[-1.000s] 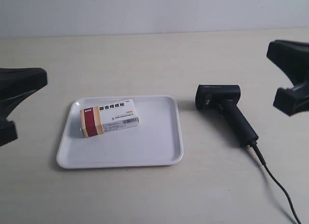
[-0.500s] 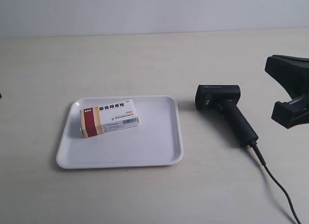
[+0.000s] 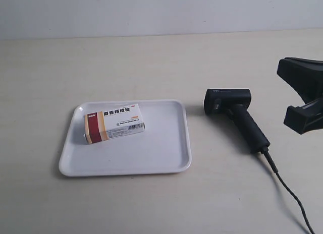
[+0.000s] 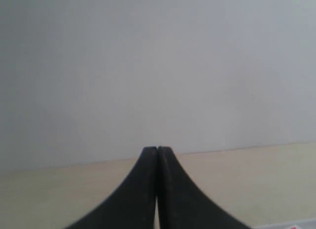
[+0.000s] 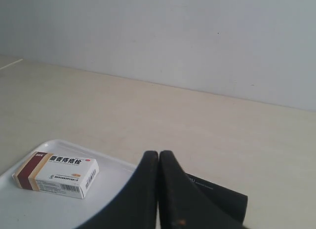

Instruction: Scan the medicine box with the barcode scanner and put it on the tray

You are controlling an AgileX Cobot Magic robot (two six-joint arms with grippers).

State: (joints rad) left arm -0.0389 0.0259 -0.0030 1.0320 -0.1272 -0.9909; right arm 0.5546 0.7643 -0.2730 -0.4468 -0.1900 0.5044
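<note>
Both tools are clenched on nothing: the left tool [image 4: 157, 152] and the right tool [image 5: 158, 157]. The box [image 3: 114, 123] lies flat inside the tray [image 3: 166, 161], so placing looks finished; the scanner [image 3: 236, 118] rests on the counter [image 3: 151, 62] beside the tray.

Even soft light, slight blur.
</note>
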